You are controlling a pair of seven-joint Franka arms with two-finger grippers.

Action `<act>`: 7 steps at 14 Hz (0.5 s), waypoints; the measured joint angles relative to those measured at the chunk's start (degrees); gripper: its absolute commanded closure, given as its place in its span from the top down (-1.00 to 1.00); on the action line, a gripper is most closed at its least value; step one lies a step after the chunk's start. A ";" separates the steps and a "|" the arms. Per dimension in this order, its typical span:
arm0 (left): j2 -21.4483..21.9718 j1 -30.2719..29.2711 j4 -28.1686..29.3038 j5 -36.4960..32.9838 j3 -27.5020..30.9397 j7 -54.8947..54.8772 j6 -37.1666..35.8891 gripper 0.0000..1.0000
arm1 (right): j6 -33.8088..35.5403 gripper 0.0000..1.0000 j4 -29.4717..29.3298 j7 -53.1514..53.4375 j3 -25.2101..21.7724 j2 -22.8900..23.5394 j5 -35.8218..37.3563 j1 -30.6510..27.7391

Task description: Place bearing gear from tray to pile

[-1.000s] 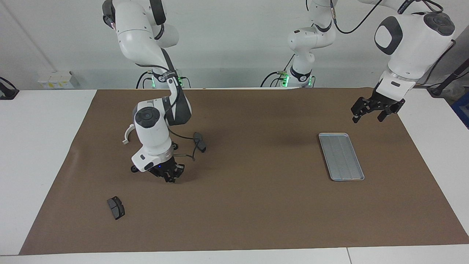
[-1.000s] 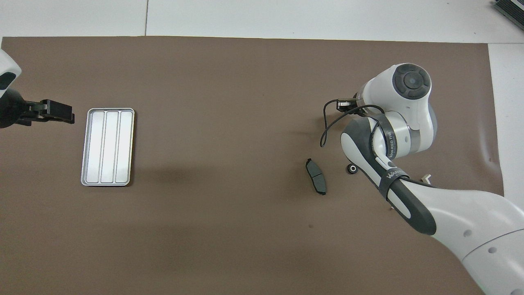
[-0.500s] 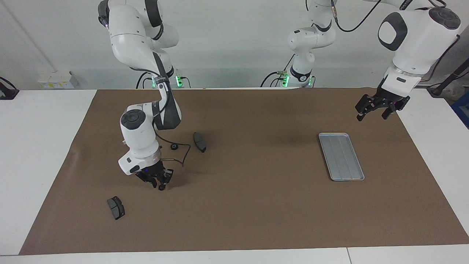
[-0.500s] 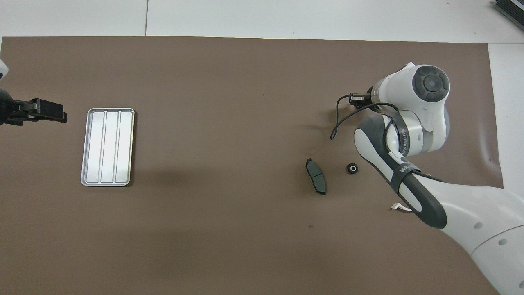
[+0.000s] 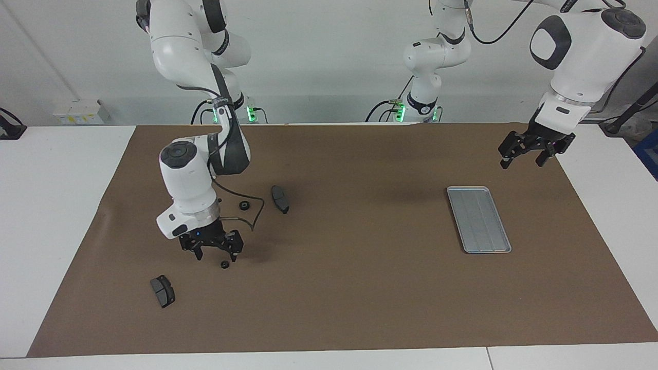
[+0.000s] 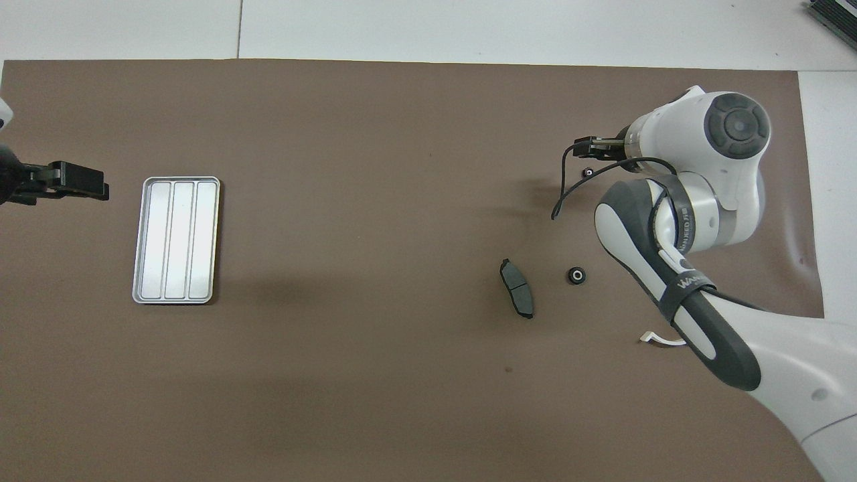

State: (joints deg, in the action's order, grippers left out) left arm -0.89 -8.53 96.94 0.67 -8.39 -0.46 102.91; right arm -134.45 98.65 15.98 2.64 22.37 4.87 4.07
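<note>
A: Facing view, item one: bearing gear (image 5: 224, 264) — small, stiff, likely light, prone to roll; best pinched across its rim. It lies on the desk among the pile, off the tray (image 5: 478, 219).

B: Arms: right gripper (image 5: 213, 254) hangs just above it, spread wide, holding nothing. Left gripper (image 5: 528, 157) waits, spread, near the tray.

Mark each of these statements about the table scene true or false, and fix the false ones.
1. The flat silver-grey ridged metal tray has nothing in it. True.
2. The right gripper clamps a small black bearing gear. False: its fingers are open, and the small black bearing gear lies on the brown mat just below it.
3. Two dark grey curved brake pads lie stacked. False: one dark grey brake pad lies apart from the other brake pad.
4. The left gripper hangs open, off the tray's end nearer the robots. True.
</note>
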 measured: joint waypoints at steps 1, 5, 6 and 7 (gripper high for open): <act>0.02 0.06 0.00 0.00 -0.16 0.00 0.00 1.00 | 3.32 1.00 -0.08 0.00 0.00 -2.21 0.00 -0.10; 0.05 0.12 0.00 0.00 -0.48 -0.01 0.00 1.00 | 17.46 1.00 -0.33 0.00 0.07 -12.32 -0.01 -0.18; 0.05 0.12 0.00 0.00 -0.48 -0.01 0.00 1.00 | 20.61 1.00 -0.35 0.00 0.09 -14.85 -0.01 -0.50; 0.05 0.12 0.00 -0.01 -0.48 -0.04 0.01 1.00 | 23.11 1.00 -0.38 -0.01 0.08 -16.99 -0.01 -0.97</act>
State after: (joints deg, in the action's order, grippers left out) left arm -0.83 -8.41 96.93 0.66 -8.87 -0.50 102.92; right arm -111.34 98.27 15.97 2.72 5.38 4.86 3.10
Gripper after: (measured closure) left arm 0.000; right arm 0.000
